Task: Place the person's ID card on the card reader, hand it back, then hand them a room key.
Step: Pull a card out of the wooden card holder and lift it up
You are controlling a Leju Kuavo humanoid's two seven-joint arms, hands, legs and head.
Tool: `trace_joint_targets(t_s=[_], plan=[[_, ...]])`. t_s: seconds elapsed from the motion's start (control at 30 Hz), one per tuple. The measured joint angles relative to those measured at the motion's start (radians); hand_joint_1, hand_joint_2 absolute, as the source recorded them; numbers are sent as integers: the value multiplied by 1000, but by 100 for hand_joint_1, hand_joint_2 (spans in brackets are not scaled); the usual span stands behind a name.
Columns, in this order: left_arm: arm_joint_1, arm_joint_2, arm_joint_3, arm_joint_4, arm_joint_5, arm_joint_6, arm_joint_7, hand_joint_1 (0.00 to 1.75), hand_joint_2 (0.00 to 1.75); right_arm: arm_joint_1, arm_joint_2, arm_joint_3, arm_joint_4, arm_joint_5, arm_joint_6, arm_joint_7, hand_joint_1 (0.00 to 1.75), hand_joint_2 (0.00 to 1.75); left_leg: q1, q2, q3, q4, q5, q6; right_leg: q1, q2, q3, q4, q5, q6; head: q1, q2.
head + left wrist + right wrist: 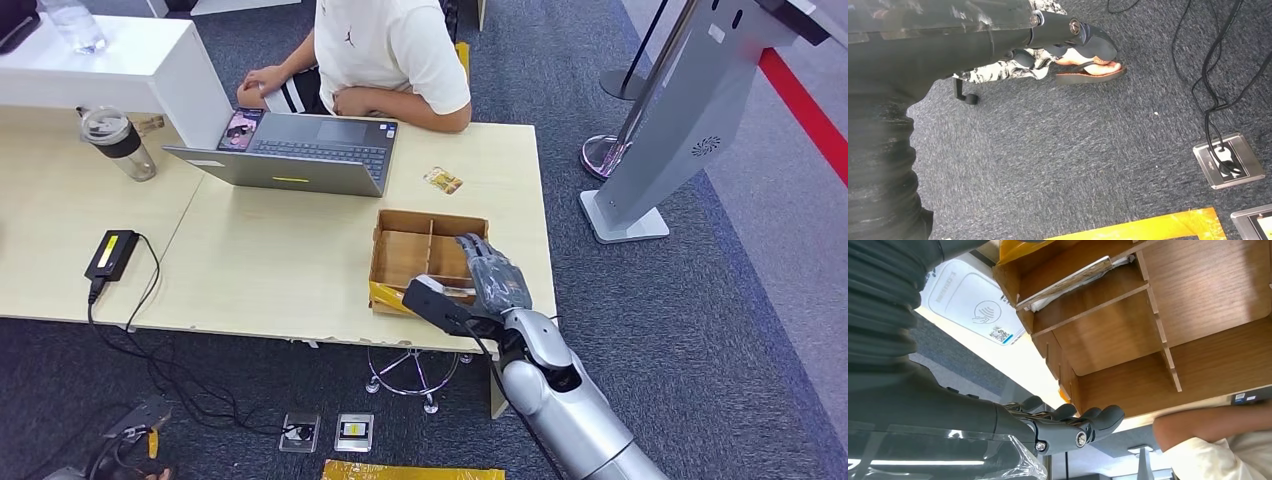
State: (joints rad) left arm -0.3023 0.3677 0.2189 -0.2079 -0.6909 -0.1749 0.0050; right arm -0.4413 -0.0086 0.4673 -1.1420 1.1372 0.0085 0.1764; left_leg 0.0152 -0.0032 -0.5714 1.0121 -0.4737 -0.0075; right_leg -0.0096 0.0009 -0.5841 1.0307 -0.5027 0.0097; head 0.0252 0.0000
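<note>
My right hand [492, 280] hovers over the wooden divided box [405, 255] at the near edge of the pale table [270, 270], fingers loosely apart and holding nothing; my left hand [1075, 37] hangs over grey carpet [1073, 150], open, empty. The white card reader [973, 307] lies beside the box (wrist view). A card [442, 180] sits at 12 o'clock beyond the box, the laptop [300, 150] at 10 o'clock, with the seated person [385, 50] farthest.

You get bright, even overhead light in the head view, with soft shadows under the table [300, 300] and wide-angle bending at the edges. The left wrist view is sharp across the carpet [1058, 160] (its plastic wrap glints). The right wrist view is sharp too, its near cover blurred.
</note>
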Motion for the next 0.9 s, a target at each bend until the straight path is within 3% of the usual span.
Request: trace_joint_targets(t_s=[0.37,0.5,0.9], plan=[[-1,0,0,0,-3,0,0,0,175,0,12,0,17,4,-5,-5,17,175,0,0,0,0,0,0,0,0,0,0,0,0,0,0],[-1,0,0,0,-3,0,0,0,175,-1,13,1,23,7,-7,-8,37,175,0,0,0,0,0,0,0,0,0,0,0,0,0,0],[0,0,0,0,-4,0,0,0,175,0,21,5,35,12,-17,-17,72,175,0,0,0,0,0,0,0,0,0,0,0,0,0,0]])
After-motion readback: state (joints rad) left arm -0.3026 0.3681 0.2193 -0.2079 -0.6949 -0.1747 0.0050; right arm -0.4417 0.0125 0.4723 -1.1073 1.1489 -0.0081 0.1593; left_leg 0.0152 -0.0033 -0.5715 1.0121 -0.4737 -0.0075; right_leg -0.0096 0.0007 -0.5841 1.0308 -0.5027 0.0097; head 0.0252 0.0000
